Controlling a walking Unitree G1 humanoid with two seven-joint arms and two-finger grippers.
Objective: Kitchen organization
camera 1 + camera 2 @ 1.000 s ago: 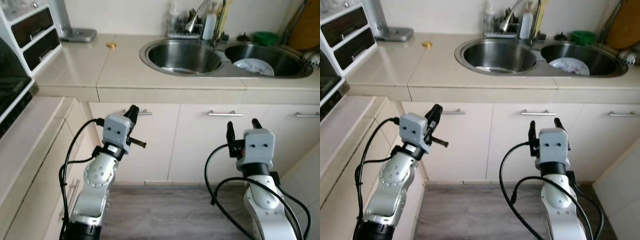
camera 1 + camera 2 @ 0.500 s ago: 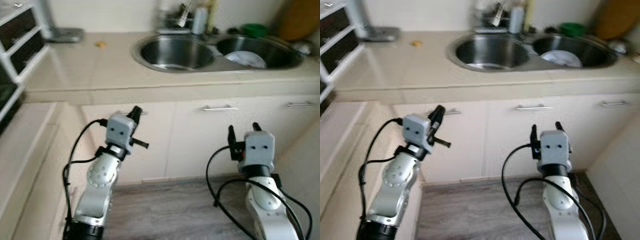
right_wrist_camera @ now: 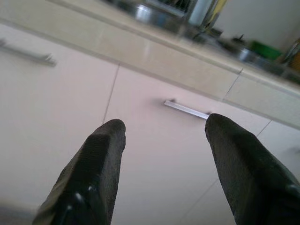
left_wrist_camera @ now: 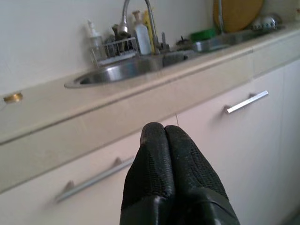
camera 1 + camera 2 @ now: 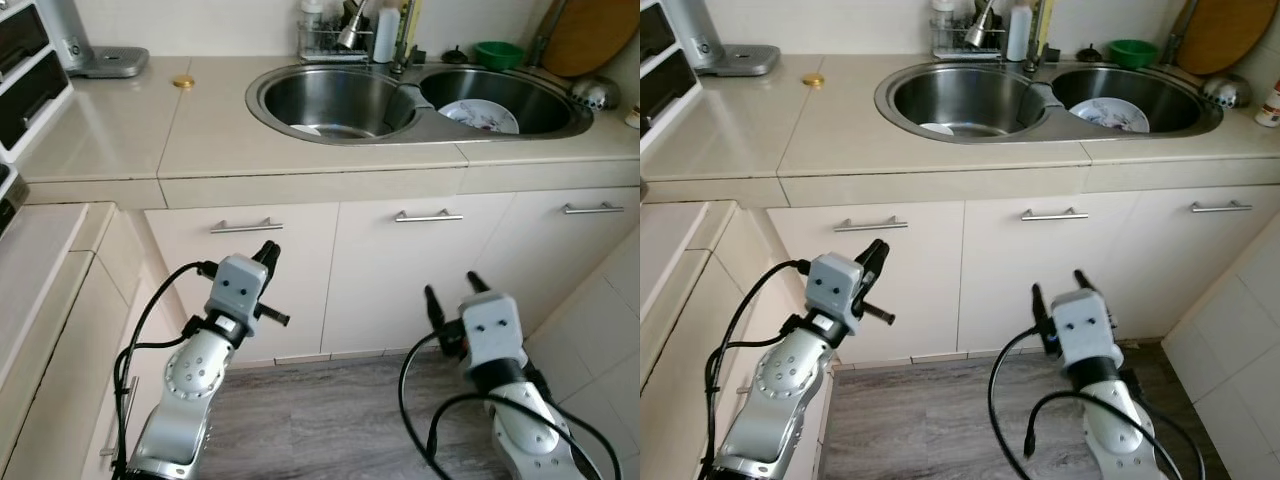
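Silver arms bend up before the cupboards under the worktop. The left gripper [image 5: 268, 252] is pressed together. The right gripper [image 5: 450, 292] is spread apart. A plate [image 5: 478, 116] lies in the sink [image 5: 430, 128].

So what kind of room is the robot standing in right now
Almost certainly a home kitchen. A stainless double sink is set into a beige countertop, with a dirty plate in one basin, a dish rack behind it, and cream cabinets with metal bar handles below.
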